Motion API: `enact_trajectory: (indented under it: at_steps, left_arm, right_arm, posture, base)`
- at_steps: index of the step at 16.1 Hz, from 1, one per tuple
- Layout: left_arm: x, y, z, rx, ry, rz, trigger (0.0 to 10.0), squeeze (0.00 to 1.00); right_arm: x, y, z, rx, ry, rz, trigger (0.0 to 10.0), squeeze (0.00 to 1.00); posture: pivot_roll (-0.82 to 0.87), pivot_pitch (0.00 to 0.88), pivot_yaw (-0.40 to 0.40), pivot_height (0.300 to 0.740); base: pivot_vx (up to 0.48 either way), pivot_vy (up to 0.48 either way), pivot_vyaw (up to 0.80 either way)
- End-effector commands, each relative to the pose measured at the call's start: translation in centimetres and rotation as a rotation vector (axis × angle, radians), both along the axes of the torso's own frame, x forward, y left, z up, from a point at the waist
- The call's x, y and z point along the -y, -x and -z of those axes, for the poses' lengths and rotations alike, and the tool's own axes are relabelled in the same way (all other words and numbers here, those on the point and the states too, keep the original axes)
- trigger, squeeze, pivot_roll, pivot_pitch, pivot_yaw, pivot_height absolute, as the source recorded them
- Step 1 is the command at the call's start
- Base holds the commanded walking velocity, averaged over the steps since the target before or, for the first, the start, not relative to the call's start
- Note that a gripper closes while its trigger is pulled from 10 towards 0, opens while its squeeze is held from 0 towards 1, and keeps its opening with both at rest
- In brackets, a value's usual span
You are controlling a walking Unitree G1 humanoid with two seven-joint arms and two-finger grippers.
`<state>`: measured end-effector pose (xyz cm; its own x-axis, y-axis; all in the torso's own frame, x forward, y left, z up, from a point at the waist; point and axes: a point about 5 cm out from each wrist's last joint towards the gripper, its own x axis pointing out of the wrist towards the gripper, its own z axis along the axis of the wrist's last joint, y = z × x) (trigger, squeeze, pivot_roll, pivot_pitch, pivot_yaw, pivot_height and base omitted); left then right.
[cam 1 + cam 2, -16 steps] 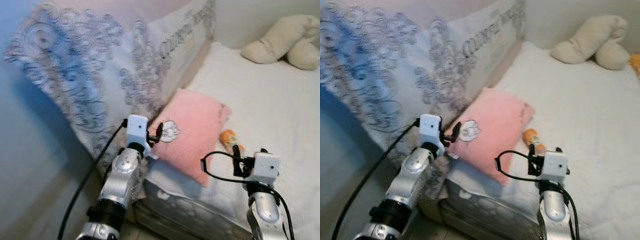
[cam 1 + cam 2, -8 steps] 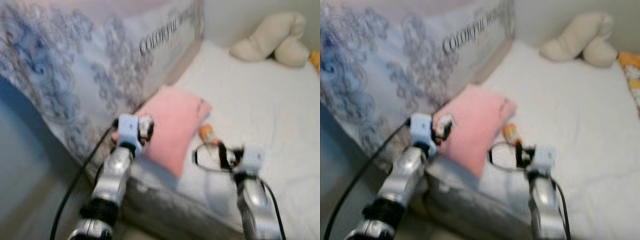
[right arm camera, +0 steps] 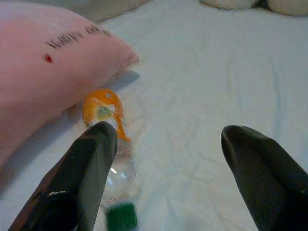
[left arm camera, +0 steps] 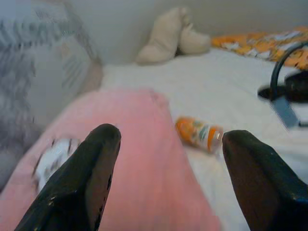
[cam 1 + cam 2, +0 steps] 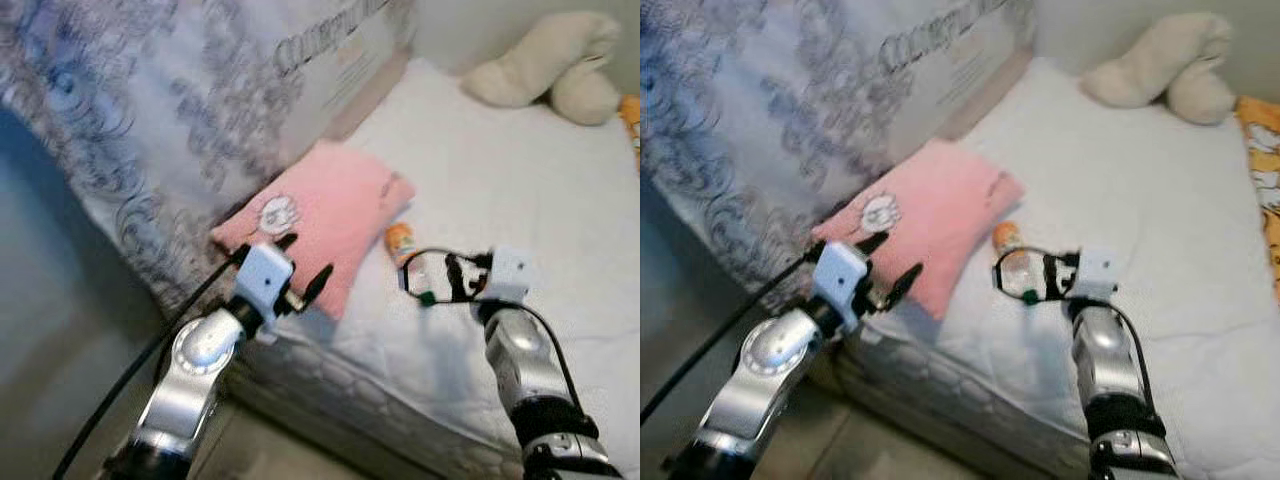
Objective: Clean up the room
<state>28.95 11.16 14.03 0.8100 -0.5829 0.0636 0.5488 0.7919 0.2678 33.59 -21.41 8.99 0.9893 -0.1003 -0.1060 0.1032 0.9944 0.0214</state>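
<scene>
Cleanup's barely started I'd say: the plastic bottle [image 3: 111, 163] lies on the bed just beside the pink pillow [image 5: 325, 215], my right claw [image 3: 166, 180] hovering over it spread wide, left claw [image 5: 300, 270] also wide at the pillow's edge, nothing grabbed yet.

Bedroom corner, soft daylight.
White quilted mattress [image 5: 520, 200] against pale wall [image 4: 120, 24]; grey-blue swirl-patterned bedding [image 5: 150, 110] draped upright at left; cream plush [image 5: 545, 65] far corner; bare floor [image 5: 50, 330] below.
</scene>
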Motion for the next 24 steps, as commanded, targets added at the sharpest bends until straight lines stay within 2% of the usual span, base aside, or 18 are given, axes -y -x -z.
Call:
enact_trajectory:
  at_steps: [1,2,3,4,5,6,7,8,9,13,16,20,22,24]
  left_arm:
    - [0.0,0.1,-1.2,0.014,0.073,-0.043,10.0,0.00]
    - [-0.3,1.7,-0.2,-0.072,0.190,-0.128,10.0,0.00]
    - [-0.1,2.5,0.4,-0.098,0.202,-0.139,10.0,0.00]
    - [0.2,3.1,1.5,-0.167,0.232,-0.163,10.0,0.00]
    - [0.4,2.9,2.2,-0.212,0.244,-0.177,10.0,0.00]
    - [0.5,2.9,2.5,-0.218,0.227,-0.172,10.0,0.00]
    - [0.5,3.0,3.0,-0.218,0.176,-0.156,10.0,0.00]
    - [0.5,2.8,3.3,-0.239,0.176,-0.145,10.0,0.00]
    - [0.6,2.0,3.0,-0.236,0.207,-0.139,10.0,0.00]
    - [0.8,-1.3,1.0,-0.151,0.214,-0.185,10.0,0.00]
    - [0.6,-1.9,0.8,-0.158,0.248,-0.212,10.0,0.00]
    - [0.6,-2.3,1.0,-0.155,0.229,-0.210,10.0,0.00]
    - [0.8,-2.4,0.5,-0.126,0.209,-0.194,10.0,0.00]
    - [1.2,-2.6,-0.8,-0.070,0.171,-0.158,10.0,0.00]
  right_arm:
    - [0.9,0.9,-0.6,0.067,0.035,0.040,10.0,0.00]
    - [0.5,5.2,-0.9,0.153,0.117,0.041,10.0,0.00]
    - [0.2,7.4,-0.7,0.152,0.131,0.041,10.0,0.00]
    - [0.3,11.0,0.0,0.130,0.132,0.078,10.0,0.00]
    - [0.4,12.6,0.5,0.109,0.118,0.113,10.0,0.00]
    - [0.6,13.7,1.0,0.091,0.103,0.129,10.0,0.00]
    - [1.2,15.7,2.0,0.051,0.098,0.158,10.0,0.00]
    - [1.6,16.4,2.5,0.025,0.095,0.174,10.0,0.00]
    - [1.3,15.6,2.5,0.030,0.093,0.165,10.0,0.00]
    - [0.1,11.7,1.4,0.065,0.041,0.126,10.0,0.00]
    - [-1.0,10.8,1.4,0.061,0.014,0.066,10.0,0.00]
    - [-1.6,10.2,1.5,0.052,0.005,0.043,10.0,0.00]
    - [-1.0,9.3,1.0,0.073,0.007,0.099,10.0,0.00]
    - [0.5,7.0,0.4,0.080,-0.030,0.166,10.0,0.00]
  posture:
    - [0.28,0.144,-0.090,0.740]
    - [0.25,0.090,-0.092,0.740]
    - [0.24,0.082,-0.092,0.740]
    - [0.22,0.037,-0.080,0.740]
    - [0.20,0.011,-0.067,0.740]
    - [0.20,0.011,-0.067,0.740]
    - [0.18,0.000,-0.056,0.740]
    - [0.17,0.000,-0.047,0.740]
    - [0.15,0.000,-0.025,0.740]
    - [0.12,0.000,-0.003,0.740]
    - [0.13,0.000,-0.004,0.740]
    - [0.13,0.000,-0.008,0.740]
    - [0.15,0.000,-0.009,0.740]
    - [0.15,0.000,-0.005,0.740]
  base:
    - [0.000,0.000,0.00]
    - [0.000,0.000,0.00]
    - [0.000,0.000,0.00]
    - [0.000,0.000,0.00]
    - [0.000,0.000,0.00]
    - [0.000,0.000,0.00]
    - [0.000,0.000,0.00]
    - [0.000,0.000,0.00]
    - [0.480,0.000,0.00]
    - [0.480,0.000,0.00]
    - [0.480,0.000,0.00]
    - [0.480,0.000,0.00]
    - [0.480,0.000,0.00]
    - [0.000,0.000,0.00]
